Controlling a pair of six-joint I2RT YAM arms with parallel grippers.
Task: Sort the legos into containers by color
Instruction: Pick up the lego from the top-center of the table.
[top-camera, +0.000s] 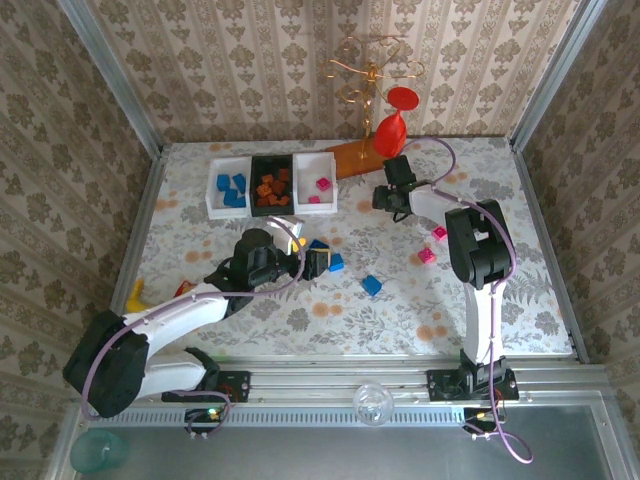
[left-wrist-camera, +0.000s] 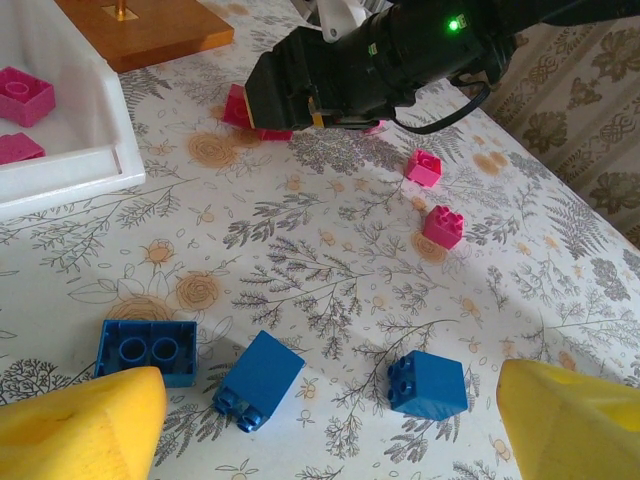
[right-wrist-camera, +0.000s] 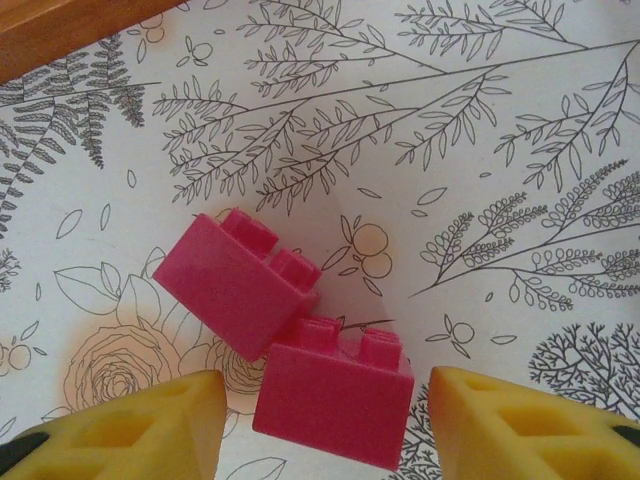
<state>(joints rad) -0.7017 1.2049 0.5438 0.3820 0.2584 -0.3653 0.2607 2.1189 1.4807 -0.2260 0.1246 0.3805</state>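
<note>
Top external view: sorting is partly done — blue legos (top-camera: 231, 190) are gathered in the left white bin (top-camera: 212, 185), brown-orange legos (top-camera: 270, 185) in the black bin (top-camera: 270, 160), pink legos (top-camera: 323, 184) in the right white bin (top-camera: 315, 160). Three blue bricks (left-wrist-camera: 258, 378) are left on the tabletop (top-camera: 500, 300) before the open left tool (left-wrist-camera: 330, 430); two touching pink bricks (right-wrist-camera: 238, 283) are straddled by the open, empty right tool (right-wrist-camera: 325, 430) — two stray pink bricks (left-wrist-camera: 443, 226) lie apart.

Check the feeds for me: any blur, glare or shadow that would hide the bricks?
Top external: evenly lit, no glare, but the loose bricks look tiny. Left wrist: blue bricks sharp with soft shadows, yellow fingers blurred. Right wrist: pink bricks crisp, fingers soft at the bottom edge.
</note>
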